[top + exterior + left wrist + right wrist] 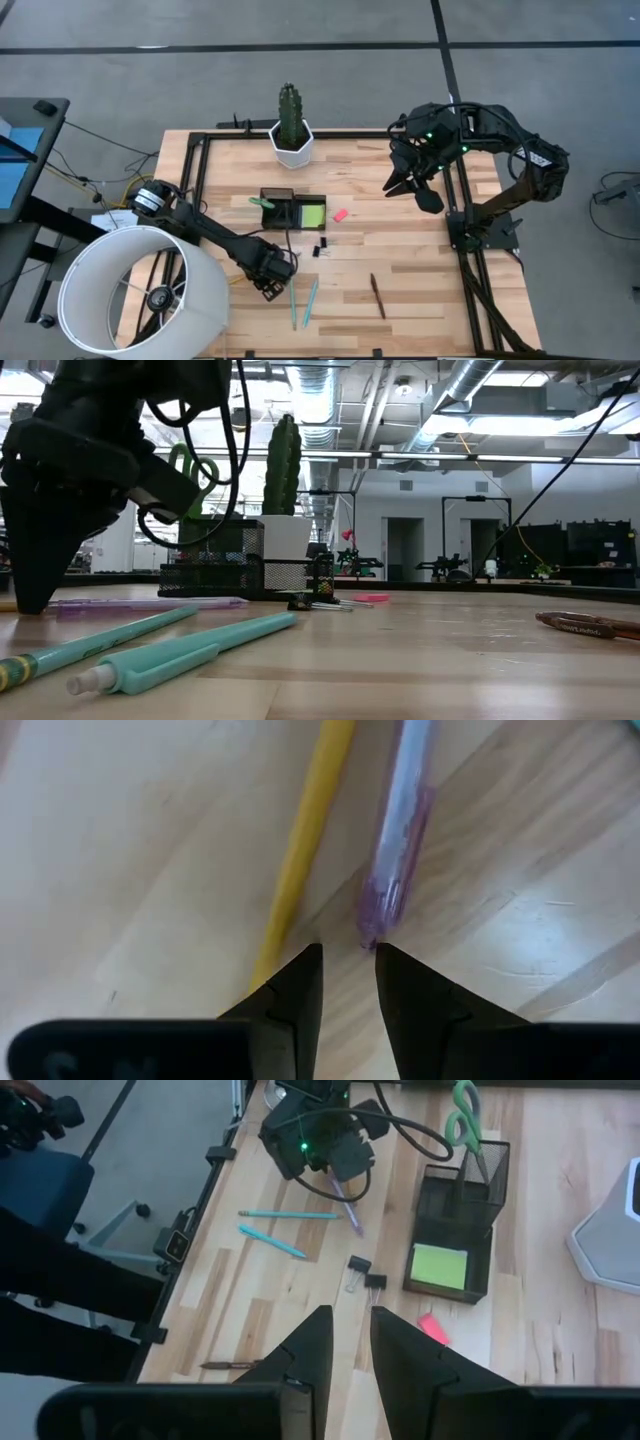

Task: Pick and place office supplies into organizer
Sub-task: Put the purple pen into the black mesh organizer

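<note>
1. Down at the near-left part of the table (420, 290), your left gripper (348, 952) stands low over the wood with its fingertips a narrow gap apart and nothing between them; the tips sit just short of the end of the purple pen (400, 830), with the yellow pen (305, 850) lying just beside it

2. Choose one pen before you close. The purple one looks the better bet, as its end is almost in line with the gap, but the yellow one lies close enough that a sloppy close could drag both

3. Ease forward until the purple barrel sits squarely between the fingers, and grip nearer its middle than its tip, so it is less likely to swing when lifted

4. Widen the jaws a little first if the barrel will not fit the present gap; pressing down on a round pen may make it roll

5. Mind the two teal pens (303, 303) lying nearby on your side of the table, and lift straight up

6. Carry it to the organizer (293, 212), which sits mid-table in front of the cactus pot (292, 142) and already holds the green-handled scissors (465, 1110) and the sticky-note pad (312, 214). Lower the pen upright into the tall cup that holds the scissors

7. Your right gripper (346, 1320) waits raised over the far-right side, fingers slightly apart and empty; leave it there
</note>
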Action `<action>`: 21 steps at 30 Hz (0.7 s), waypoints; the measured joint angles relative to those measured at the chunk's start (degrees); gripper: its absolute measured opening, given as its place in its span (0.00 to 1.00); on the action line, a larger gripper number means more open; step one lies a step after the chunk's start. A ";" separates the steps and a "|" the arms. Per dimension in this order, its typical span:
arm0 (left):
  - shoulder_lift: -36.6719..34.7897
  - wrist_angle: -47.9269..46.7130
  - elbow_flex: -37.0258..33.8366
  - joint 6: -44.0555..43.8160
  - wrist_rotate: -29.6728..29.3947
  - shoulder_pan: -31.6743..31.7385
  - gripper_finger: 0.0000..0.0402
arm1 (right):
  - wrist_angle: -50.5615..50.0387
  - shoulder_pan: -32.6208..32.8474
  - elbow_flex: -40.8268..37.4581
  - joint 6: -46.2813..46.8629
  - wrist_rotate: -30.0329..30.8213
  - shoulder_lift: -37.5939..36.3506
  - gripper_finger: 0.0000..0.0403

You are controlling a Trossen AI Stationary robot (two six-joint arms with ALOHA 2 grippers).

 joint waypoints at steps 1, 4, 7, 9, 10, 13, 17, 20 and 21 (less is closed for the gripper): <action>0.00 0.65 -0.16 0.00 0.09 0.00 0.22 | -0.01 0.00 0.00 0.01 0.00 0.00 0.16; 0.00 1.96 -0.35 -0.01 0.07 0.00 0.22 | 0.00 0.00 0.00 0.43 0.00 0.00 0.16; 0.00 2.23 -0.37 -0.02 -0.99 0.00 0.22 | 0.00 0.00 0.00 0.44 0.00 0.00 0.16; -0.02 2.26 -0.37 0.00 -1.39 -0.02 0.22 | 0.00 0.00 0.00 0.45 0.00 0.00 0.16; -0.02 2.29 -0.37 0.11 -1.40 0.00 0.22 | 0.00 0.00 0.00 0.45 -0.01 0.00 0.16; -0.03 2.53 -0.44 0.89 -1.51 0.00 0.21 | 0.00 0.00 0.00 0.45 0.00 0.00 0.16; -0.17 3.00 -0.98 1.14 -1.97 0.00 0.17 | 0.00 0.00 0.00 0.47 -0.01 0.00 0.16; -0.26 3.64 -1.29 2.30 -2.09 0.11 0.09 | 0.03 0.00 0.00 0.46 -0.01 -0.01 0.16; -0.26 3.84 -1.29 2.54 -2.06 0.24 0.06 | 0.04 0.00 0.00 0.47 -0.01 0.00 0.16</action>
